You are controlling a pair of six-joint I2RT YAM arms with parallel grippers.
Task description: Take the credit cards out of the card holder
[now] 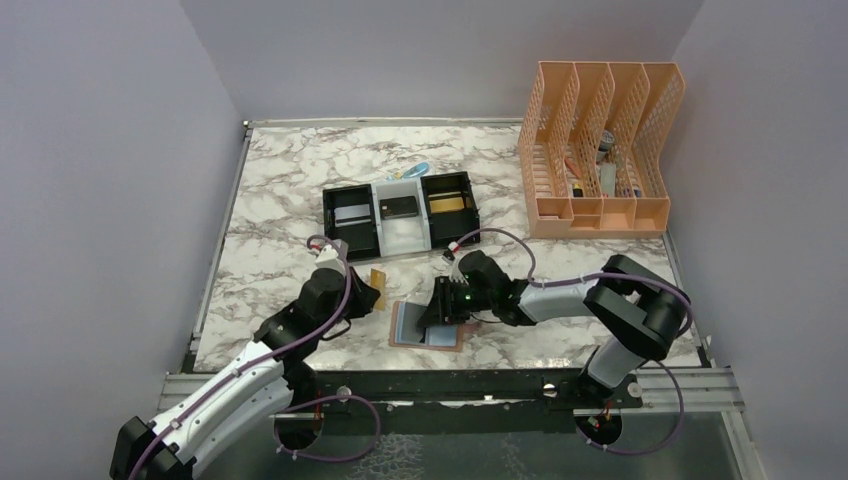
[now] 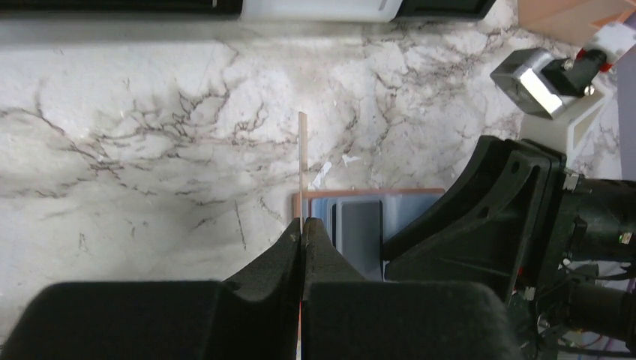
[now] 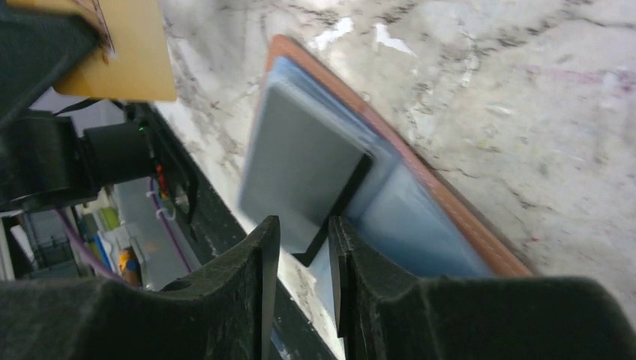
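Clenches gold-orange card, print illegible, in left fingers, 10 o'clock of card holder. Holds right fingers apart at grey card's corner.

The top camera looks down from high above, well back from the wallet, covering the whole table. The left wrist camera sits low, near the wallet. The right wrist camera sits closer, just over it. All three views share the wallet.

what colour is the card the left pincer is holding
Gold-orange; the card shows best in the right wrist view.
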